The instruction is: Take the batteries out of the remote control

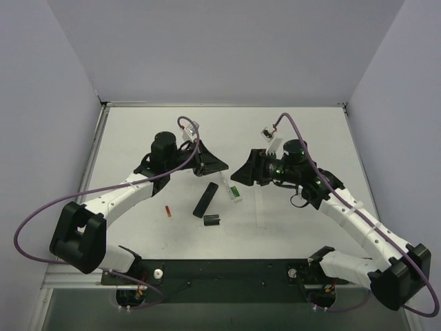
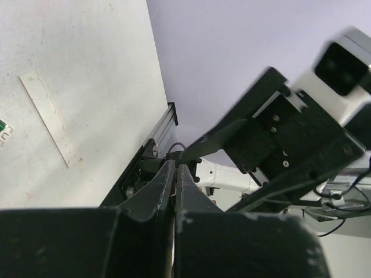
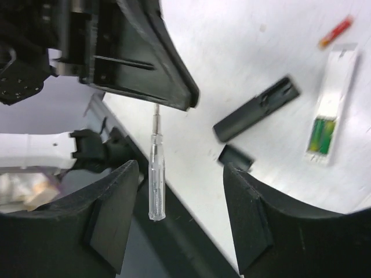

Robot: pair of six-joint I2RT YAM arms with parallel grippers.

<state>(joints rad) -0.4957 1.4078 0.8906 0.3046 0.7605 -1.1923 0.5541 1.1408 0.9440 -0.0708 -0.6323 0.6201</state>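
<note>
- The left hand [image 2: 175,172] is closed on a thin clear tool [image 3: 155,179].
- The right hand [image 1: 234,176] is held wide open.
- The green batteries [image 3: 320,134] are seated in the white remote [image 3: 337,78].
- A red battery [image 1: 167,212] is laid on the counter [image 1: 138,138], further left.

On the white tabletop [image 1: 138,145], a small red cylindrical battery [image 1: 167,212] lies left of a slim black plastic bar [image 1: 206,201] (a short black rectangular block [image 1: 211,221] sits just beside its near end); right of the bar, a narrow white plastic remote control [image 1: 236,195] holds green batteries [image 1: 233,190].
</note>
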